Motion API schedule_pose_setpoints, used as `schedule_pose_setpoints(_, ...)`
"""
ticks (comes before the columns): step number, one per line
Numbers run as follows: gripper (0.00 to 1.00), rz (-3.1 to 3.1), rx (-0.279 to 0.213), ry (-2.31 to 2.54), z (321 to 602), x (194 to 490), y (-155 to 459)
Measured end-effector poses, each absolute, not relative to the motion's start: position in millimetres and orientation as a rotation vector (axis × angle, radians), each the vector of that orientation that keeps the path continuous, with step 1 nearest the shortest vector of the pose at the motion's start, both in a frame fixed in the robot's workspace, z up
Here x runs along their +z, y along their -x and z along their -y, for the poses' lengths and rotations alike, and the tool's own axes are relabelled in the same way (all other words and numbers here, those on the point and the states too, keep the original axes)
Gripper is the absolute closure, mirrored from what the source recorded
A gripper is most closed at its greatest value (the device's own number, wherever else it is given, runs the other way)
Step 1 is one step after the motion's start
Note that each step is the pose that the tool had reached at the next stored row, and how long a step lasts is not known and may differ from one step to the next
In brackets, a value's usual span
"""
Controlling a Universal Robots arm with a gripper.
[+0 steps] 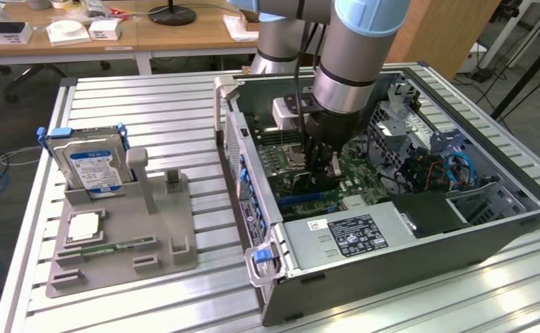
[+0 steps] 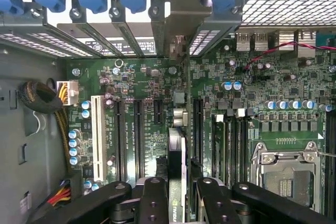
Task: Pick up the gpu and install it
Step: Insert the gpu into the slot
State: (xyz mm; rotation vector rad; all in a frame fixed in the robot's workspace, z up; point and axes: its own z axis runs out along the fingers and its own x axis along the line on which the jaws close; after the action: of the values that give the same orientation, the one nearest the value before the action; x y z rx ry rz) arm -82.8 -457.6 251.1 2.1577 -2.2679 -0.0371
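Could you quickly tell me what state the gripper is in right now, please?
Gripper: closed on the gpu, holding it edge-on over the motherboard inside the computer case.

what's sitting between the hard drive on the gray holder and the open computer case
In the exterior view, between the hard drive and the computer case stand two upright posts of the gray holder, both empty, then a strip of bare slatted table.

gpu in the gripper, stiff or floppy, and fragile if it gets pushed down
Probably stiff: the gpu stands on edge, straight between the gripper fingers. Likely light, being so thin. Probably fragile under a skewed push, since its narrow edge hangs over the motherboard slots.
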Motion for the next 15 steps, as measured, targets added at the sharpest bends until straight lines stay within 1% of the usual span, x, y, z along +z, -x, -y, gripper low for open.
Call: schedule_pose_setpoints(15,0.74,2.268,-0.037,-2.158,459.2,245.7,82.7)
